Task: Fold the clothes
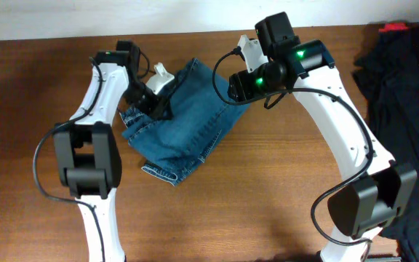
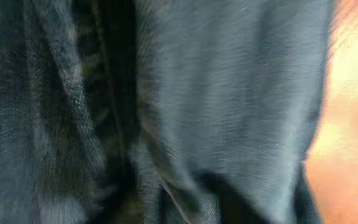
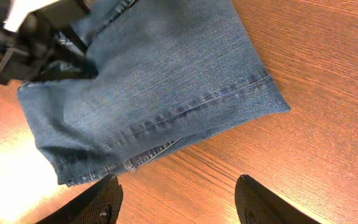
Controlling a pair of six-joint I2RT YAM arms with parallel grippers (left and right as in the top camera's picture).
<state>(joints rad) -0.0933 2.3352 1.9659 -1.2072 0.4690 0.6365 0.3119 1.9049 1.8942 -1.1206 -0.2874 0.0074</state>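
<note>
The jeans [image 1: 184, 120] lie part-folded on the table [image 1: 268, 182]. At their left edge, the left gripper [image 1: 153, 100]: grip cannot be told. Beside them the right gripper [image 3: 178, 198] is held wide, empty. Edges should be aligned before creasing.

- No writing, label, brand mark, number or sign is showing clearly enough to be read in any of the three views.
</note>
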